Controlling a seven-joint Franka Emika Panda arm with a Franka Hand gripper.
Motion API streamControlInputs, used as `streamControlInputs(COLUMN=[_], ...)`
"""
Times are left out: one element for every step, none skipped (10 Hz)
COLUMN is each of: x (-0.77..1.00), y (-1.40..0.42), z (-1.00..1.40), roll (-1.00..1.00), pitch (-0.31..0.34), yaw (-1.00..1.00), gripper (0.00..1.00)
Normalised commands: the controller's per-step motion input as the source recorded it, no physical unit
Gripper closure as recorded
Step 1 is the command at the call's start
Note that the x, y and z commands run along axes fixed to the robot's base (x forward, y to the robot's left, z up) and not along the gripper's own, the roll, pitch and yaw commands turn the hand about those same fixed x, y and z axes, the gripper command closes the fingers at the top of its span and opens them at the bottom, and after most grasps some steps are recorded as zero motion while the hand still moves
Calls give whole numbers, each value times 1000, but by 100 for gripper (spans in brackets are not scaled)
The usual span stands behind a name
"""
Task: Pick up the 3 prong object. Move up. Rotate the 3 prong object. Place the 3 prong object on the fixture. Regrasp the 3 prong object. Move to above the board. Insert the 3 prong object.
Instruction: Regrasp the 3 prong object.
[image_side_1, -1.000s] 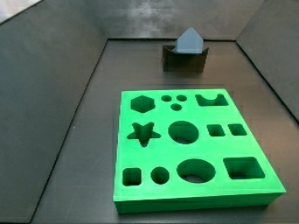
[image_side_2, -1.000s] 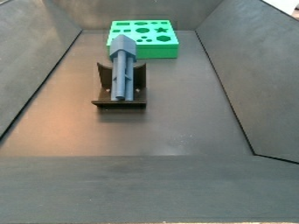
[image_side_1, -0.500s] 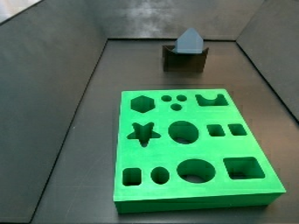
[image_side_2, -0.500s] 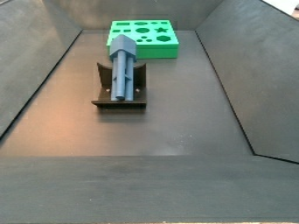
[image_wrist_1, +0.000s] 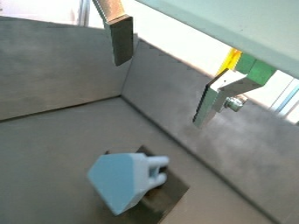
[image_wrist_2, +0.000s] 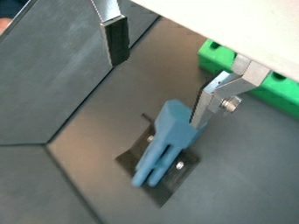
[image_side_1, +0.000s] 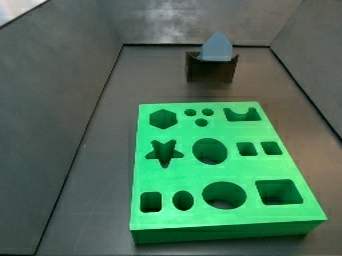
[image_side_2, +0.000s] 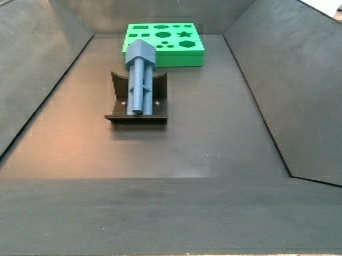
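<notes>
The 3 prong object (image_side_2: 142, 78) lies on the fixture (image_side_2: 136, 112), its long axis running straight toward the board (image_side_2: 164, 43), tip end toward the near camera in a side view. In a side view from the board's end it shows end-on as a pointed blue-grey shape (image_side_1: 217, 43) above the dark block (image_side_1: 211, 66). In both wrist views the end effector (image_wrist_2: 167, 66) hangs well above the piece, jaws spread wide, nothing between them and touching nothing; the fingers (image_wrist_1: 121, 38) are flat silver plates with dark pads. The piece (image_wrist_2: 163, 142) sits below the gap, clear of both plates. Count: 1 blue-grey piece, 1 fixture, 1 green board on the dark floor (image_side_2: 201, 140). The end effector does not show in either side view.
</notes>
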Motion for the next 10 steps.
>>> streamControlInputs(x=[101, 103, 105, 107, 110, 114, 116, 113, 106, 98], y=[-43, -43, -46, -48, -49, -54, -55, -57, -42, -44], z=[-3, -6, -5, -9, -10, -9, -11, -10, 0, -1], roll=[1000, 1000, 1000, 1000, 917, 797, 563, 393, 244, 210], pitch=[162, 181, 205, 223, 227, 202, 152, 114, 60, 33], yaw=[102, 121, 158, 194, 245, 254, 267, 269, 257, 249], gripper=[0, 0, 0, 0, 0, 0, 0, 0, 0, 0])
